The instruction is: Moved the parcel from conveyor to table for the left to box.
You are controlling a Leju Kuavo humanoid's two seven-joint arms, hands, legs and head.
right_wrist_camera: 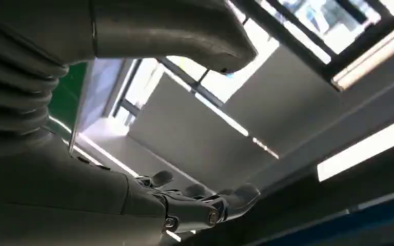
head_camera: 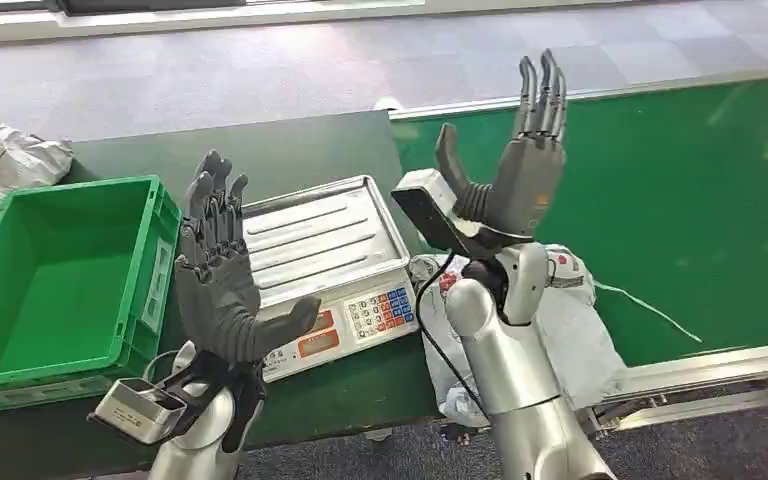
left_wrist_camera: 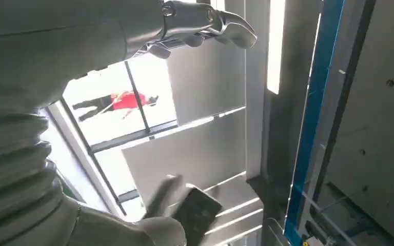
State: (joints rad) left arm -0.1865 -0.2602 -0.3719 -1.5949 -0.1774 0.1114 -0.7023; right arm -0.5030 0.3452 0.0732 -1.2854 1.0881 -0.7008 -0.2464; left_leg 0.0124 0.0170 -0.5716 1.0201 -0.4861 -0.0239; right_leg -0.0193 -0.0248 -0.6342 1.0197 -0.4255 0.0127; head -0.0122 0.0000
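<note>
Green conveyor belt (head_camera: 680, 200) behind, white parcel (head_camera: 580, 320) at its edge, left hand (head_camera: 218, 275) and right hand (head_camera: 520, 165) raised, fingers spread, empty.

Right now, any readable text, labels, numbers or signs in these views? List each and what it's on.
None can be read.
Silver-topped weighing scale: red display windows and coloured keypad, characters too small and blurred.
Green plastic crate: pale label on its front wall, too blurred.
White plastic parcel bag by the right arm: red marks, not legible.
Both wrist views face the ceiling; no text there.
</note>
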